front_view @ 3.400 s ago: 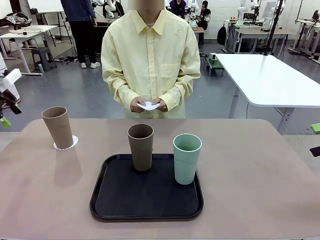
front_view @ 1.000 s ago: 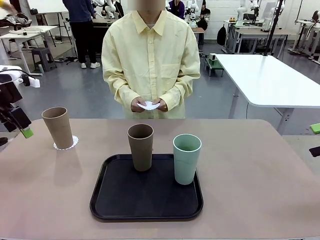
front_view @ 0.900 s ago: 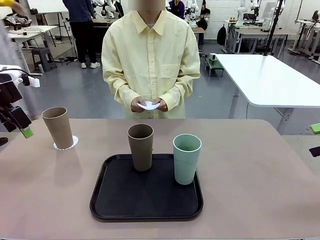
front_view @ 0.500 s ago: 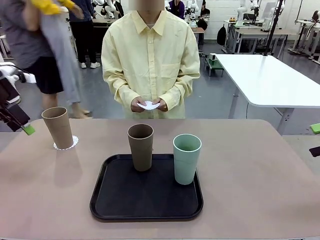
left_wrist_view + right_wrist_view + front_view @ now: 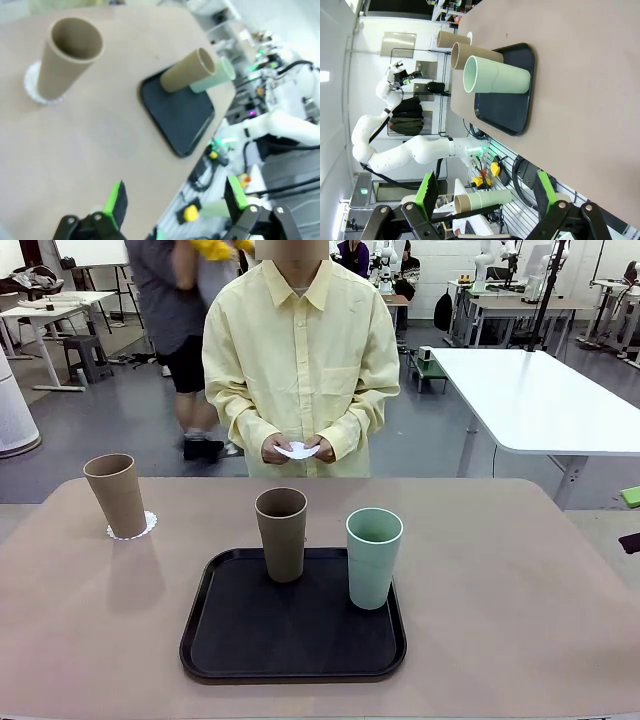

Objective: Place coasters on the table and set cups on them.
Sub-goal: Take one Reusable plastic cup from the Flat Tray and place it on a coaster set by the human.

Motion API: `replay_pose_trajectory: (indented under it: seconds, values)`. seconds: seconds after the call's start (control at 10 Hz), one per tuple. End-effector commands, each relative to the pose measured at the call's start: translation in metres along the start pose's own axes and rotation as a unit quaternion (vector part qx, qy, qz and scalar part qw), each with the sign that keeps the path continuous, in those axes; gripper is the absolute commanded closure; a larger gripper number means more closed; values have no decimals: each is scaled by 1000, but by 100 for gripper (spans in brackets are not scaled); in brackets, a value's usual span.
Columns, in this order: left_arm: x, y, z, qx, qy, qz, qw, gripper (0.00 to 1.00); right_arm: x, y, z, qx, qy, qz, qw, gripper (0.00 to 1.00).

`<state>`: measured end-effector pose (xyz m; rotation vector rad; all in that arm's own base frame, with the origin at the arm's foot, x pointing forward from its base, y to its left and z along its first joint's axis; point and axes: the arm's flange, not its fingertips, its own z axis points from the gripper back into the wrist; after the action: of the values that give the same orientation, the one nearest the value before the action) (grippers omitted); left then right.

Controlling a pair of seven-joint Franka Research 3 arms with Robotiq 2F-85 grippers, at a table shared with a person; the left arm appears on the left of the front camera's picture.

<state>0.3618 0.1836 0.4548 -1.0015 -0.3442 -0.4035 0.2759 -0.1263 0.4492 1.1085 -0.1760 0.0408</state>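
**Q:** Front view first. Where do the cups stand?

**A:** The tan cup [image 5: 116, 495] stands upright on a coaster [image 5: 146, 525] at the far left of the table [image 5: 500, 590]. The brown cup [image 5: 282, 534] and the mint cup [image 5: 374, 557] stand upright on the black tray [image 5: 200, 640], side by side and apart, with no coaster under them. Across from me, the person's hands [image 5: 322, 449] hold a second white disc above the far edge.

**Q:** Left wrist view?

**A:** My left claw [image 5: 176, 195] is spread wide with nothing between its pads, above bare tabletop. The tan cup lies ahead of it, and the tray with the other 2 lies beyond.

**Q:** Right wrist view?

**A:** My right claw [image 5: 485, 187] gapes empty too, apparently just off the table's edge. The mint cup is nearest to it, then the brown, and the tan is farthest.

**Q:** So which arm takes which?

**A:** I judge the mint cup is for my right arm. The brown sits near the middle, so either arm could take it. Their long axes are vertical, which calls for a level grasp from the side. But 2 coasters must go down first.

**Q:** Surface and room?

**A:** The top is matte and flat, with bare space on each side of the tray. A white table [image 5: 540, 395] stands behind.
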Motion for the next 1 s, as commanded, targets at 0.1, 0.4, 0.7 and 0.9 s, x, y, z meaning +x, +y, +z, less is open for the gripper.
replay_pose_trajectory:
  seconds: [0.1,0.4,0.7,0.9]
  values:
    - [4,56,37,-54,-29,64,996,0,2,0,0,11,-3,6,1000,0]
    - [-21,77,67,-83,-66,79,991,0,2,0,0,11,-3,6,1000,0]
    - [-34,87,77,-83,-70,87,990,0,2,0,0,11,-3,6,1000,0]
    - [-32,85,74,-71,-58,81,992,0,2,0,0,11,-3,6,1000,0]
